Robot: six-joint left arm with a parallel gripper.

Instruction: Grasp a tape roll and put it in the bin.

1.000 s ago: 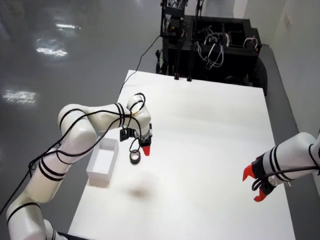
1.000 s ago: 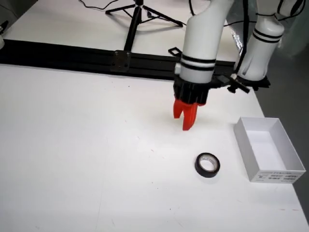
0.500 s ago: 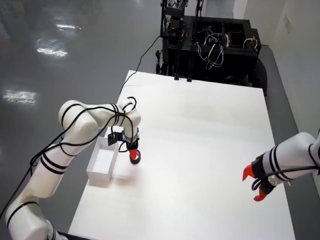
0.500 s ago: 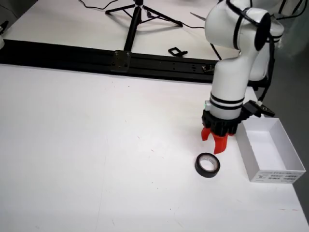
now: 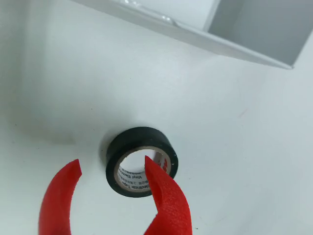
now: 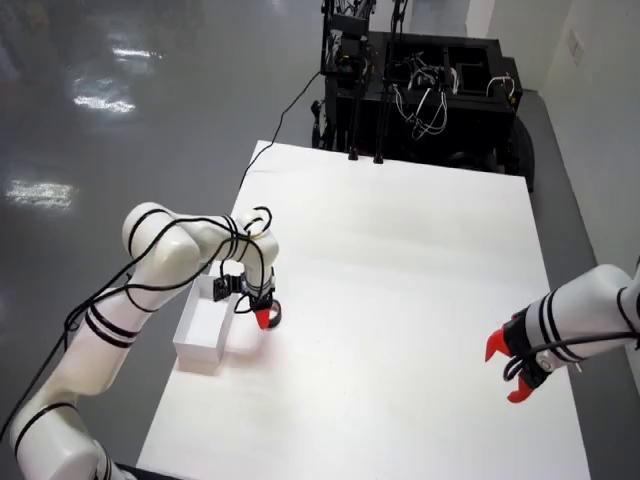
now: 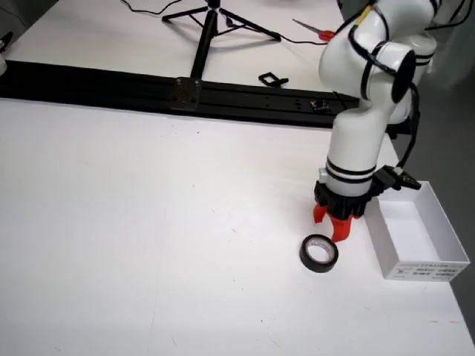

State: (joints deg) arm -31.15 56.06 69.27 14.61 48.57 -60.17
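A black tape roll (image 5: 131, 140) lies flat on the white table, its printed cardboard core facing up. My gripper (image 5: 112, 161), with red fingers (image 5: 168, 200), is open and hangs just over the roll. In the wrist view one fingertip lies over the roll's hole and the other is outside its left edge. In the side view the roll (image 7: 319, 254) is just in front of the gripper (image 7: 332, 222), and the white bin (image 7: 427, 265) stands to its right. The overhead view shows the gripper (image 6: 262, 318) beside the bin (image 6: 198, 340). Nothing is held.
In the wrist view the bin's wall (image 5: 195, 34) runs across the top, a short way beyond the roll. A second arm (image 6: 560, 325) with red fingers rests at the table's right edge in the overhead view. A black rail (image 7: 148, 89) runs along the table's far side.
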